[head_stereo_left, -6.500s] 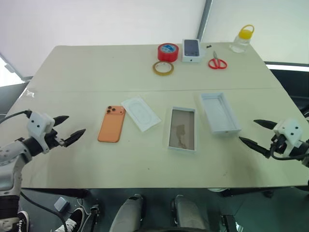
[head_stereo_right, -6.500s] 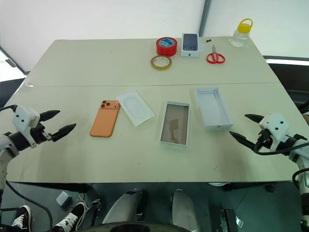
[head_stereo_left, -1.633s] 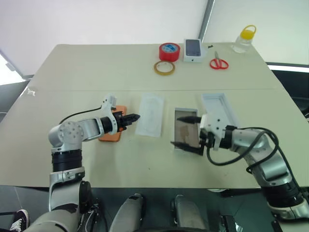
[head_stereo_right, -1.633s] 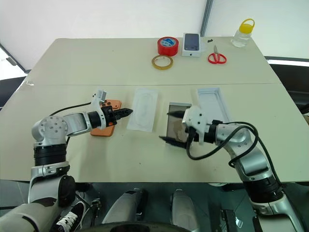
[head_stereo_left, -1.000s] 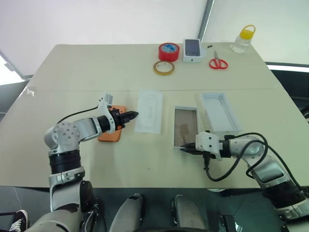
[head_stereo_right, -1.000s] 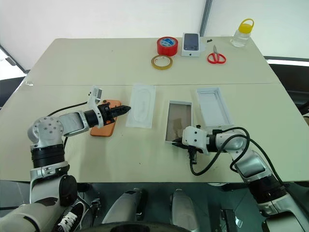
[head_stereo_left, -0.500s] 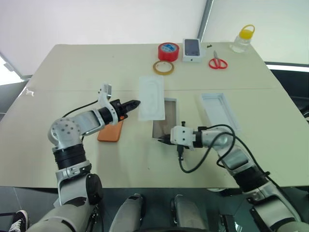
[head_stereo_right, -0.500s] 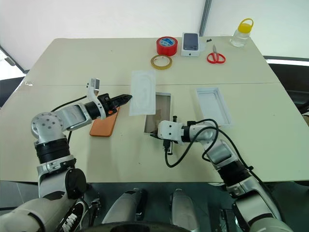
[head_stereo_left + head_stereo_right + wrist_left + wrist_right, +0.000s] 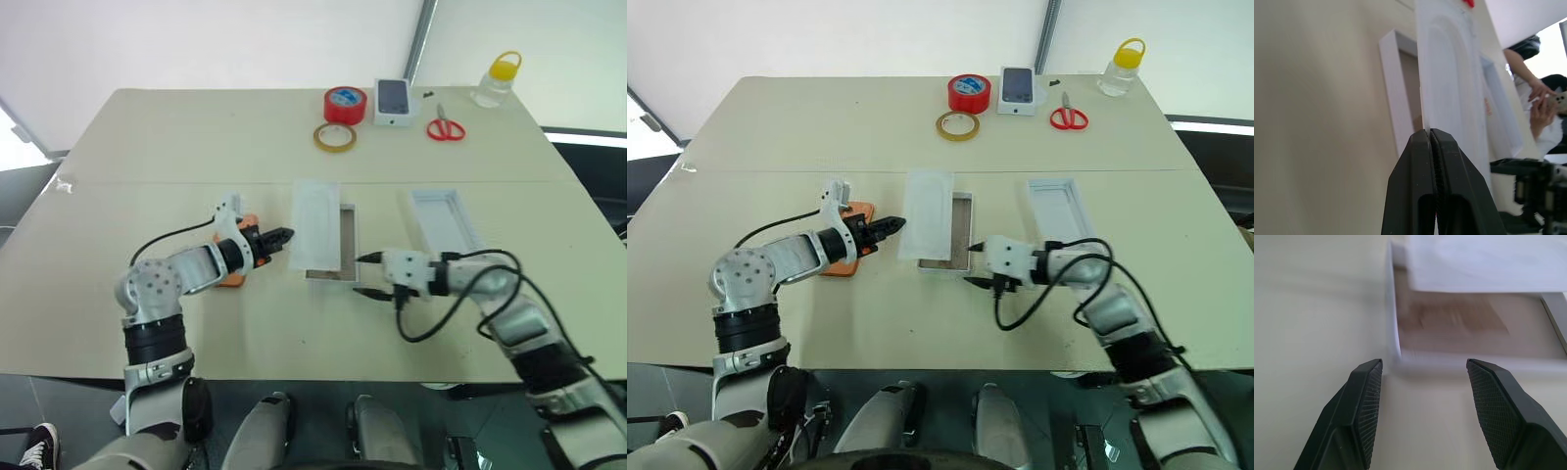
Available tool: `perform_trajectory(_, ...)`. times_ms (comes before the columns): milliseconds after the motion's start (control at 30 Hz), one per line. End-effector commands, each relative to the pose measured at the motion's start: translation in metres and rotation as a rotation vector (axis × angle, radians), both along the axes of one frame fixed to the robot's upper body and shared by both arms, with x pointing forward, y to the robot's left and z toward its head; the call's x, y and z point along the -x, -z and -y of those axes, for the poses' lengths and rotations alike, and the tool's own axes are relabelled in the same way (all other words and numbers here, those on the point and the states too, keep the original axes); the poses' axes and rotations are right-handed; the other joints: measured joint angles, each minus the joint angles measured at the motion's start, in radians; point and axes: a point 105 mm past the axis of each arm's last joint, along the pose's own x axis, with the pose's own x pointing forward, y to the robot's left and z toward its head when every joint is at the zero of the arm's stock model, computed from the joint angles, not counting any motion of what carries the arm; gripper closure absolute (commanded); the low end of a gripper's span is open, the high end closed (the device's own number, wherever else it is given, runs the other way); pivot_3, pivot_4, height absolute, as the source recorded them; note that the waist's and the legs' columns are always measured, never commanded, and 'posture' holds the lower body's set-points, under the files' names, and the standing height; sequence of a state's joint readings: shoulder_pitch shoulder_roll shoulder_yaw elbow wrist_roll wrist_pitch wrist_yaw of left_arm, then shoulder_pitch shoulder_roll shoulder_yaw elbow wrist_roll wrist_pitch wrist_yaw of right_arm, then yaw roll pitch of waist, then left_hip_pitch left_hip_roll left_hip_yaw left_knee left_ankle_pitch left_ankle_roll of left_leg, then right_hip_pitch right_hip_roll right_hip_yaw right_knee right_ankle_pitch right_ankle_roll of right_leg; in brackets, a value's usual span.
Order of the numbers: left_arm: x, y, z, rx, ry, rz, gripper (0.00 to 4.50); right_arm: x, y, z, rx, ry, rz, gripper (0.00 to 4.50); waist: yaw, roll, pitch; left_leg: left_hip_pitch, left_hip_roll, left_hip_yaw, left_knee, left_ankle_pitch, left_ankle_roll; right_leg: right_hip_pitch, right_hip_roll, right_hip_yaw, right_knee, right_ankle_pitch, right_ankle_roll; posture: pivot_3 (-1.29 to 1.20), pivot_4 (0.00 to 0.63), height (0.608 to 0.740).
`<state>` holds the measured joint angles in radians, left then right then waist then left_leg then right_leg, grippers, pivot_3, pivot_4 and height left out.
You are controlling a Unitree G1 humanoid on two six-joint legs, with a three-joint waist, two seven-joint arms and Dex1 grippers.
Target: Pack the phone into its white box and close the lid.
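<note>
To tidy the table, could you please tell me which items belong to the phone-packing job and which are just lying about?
For the job: flat orange phone, white tray with brownish-grey bottom, all-white lid tray, thin white insert card.

Lying about: red tape roll, tan tape ring, red scissors, small phone box, yellow-capped bottle.

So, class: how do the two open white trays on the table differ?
The white box has a brownish-grey bottom; the lid is plain white inside. The white box is partly covered by a thin white card; the lid lies uncovered. The white box sits near the middle, the lid further right. Both are shallow rectangular trays.
</note>
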<state>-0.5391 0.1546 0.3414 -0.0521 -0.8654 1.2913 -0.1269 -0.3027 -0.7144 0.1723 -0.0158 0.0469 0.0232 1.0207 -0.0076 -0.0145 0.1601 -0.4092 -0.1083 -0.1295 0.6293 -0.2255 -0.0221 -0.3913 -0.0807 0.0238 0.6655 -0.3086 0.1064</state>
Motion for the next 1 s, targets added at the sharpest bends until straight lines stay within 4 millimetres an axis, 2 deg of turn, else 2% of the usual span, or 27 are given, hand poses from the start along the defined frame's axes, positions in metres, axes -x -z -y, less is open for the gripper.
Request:
perform_trajectory(33, 0.000, -0.012, 0.018, 0.028, 0.025, 0.059, 4.50, 0.001, -0.021, 0.016, -0.052, 0.064, 0.056, 1.67, -0.002, 0.000, 0.000, 0.000, 0.000, 0.000, 0.000, 0.000, 0.000, 0.000, 0.000, 0.000, 0.000, 0.000, 0.000, 0.00, 0.150, 0.740)
perform_trajectory(133, 0.001, -0.010, 0.027, 0.017, 0.049, 0.063, 4.50, -0.001, -0.021, 0.028, -0.038, 0.116, 0.071, 1.67, -0.006, 0.000, 0.000, 0.000, 0.000, 0.000, 0.000, 0.000, 0.000, 0.000, 0.000, 0.000, 0.000, 0.000, 0.000, 0.00, 0.150, 0.740)
perform_trajectory(300, -0.002, -0.002, 0.026, -0.012, 0.035, 0.052, 4.50, -0.006, -0.026, 0.024, -0.064, 0.127, 0.100, 1.67, -0.005, 0.000, 0.000, 0.000, 0.001, 0.001, 0.000, 0.000, 0.000, 0.000, 0.001, 0.001, 0.001, 0.000, 0.000, 0.00, 0.150, 0.740)
perform_trajectory(467, -0.006, -0.008, 0.026, 0.006, 0.022, 0.064, 4.50, -0.007, -0.025, 0.024, -0.071, 0.134, 0.093, 1.67, -0.001, 0.000, 0.000, 0.000, 0.000, 0.001, 0.000, 0.000, 0.000, 0.000, 0.000, 0.000, 0.000, 0.000, 0.000, 0.00, 0.150, 0.740)
perform_trajectory(667, 0.000, -0.002, 0.023, -0.004, 0.027, 0.048, 4.50, -0.015, -0.030, 0.026, -0.073, 0.148, 0.137, 1.67, -0.004, 0.000, 0.000, 0.000, 0.000, 0.001, 0.000, 0.000, 0.000, 0.000, 0.000, 0.000, 0.000, 0.000, 0.000, 0.00, 0.150, 0.740)
perform_trajectory(700, -0.001, 0.000, 0.022, -0.020, 0.018, 0.048, 3.87, -0.017, -0.034, 0.026, -0.087, 0.153, 0.143, 1.60, -0.005, 0.000, 0.000, 0.000, 0.000, 0.001, 0.000, 0.000, 0.000, 0.000, 0.000, 0.000, 0.001, 0.000, 0.000, 0.00, 0.150, 0.740)
perform_trajectory(767, -0.002, 0.000, 0.023, -0.025, 0.017, 0.048, 3.12, -0.022, -0.039, 0.028, -0.087, 0.166, 0.170, 1.60, -0.005, 0.000, 0.000, 0.000, 0.001, 0.001, 0.000, 0.000, 0.000, 0.000, 0.001, 0.000, 0.001, 0.000, 0.000, 0.00, 0.150, 0.740)
perform_trajectory(933, 0.000, -0.007, 0.020, -0.024, 0.033, 0.072, 0.55, -0.033, -0.058, 0.025, -0.215, 0.219, 0.196, 1.60, -0.002, 0.000, 0.000, 0.000, 0.000, 0.001, 0.000, 0.000, 0.000, 0.000, 0.000, 0.000, 0.000, 0.000, 0.000, 0.00, 0.150, 0.740)
perform_trajectory(1000, 0.000, -0.019, 0.013, -0.032, 0.045, 0.131, 0.55, -0.037, -0.074, 0.015, -0.318, 0.228, 0.207, 1.60, -0.009, 0.000, 0.000, 0.000, 0.001, 0.001, 0.000, 0.000, 0.000, 0.000, 0.001, 0.001, 0.000, 0.000, 0.000, 0.00, 0.150, 0.740)
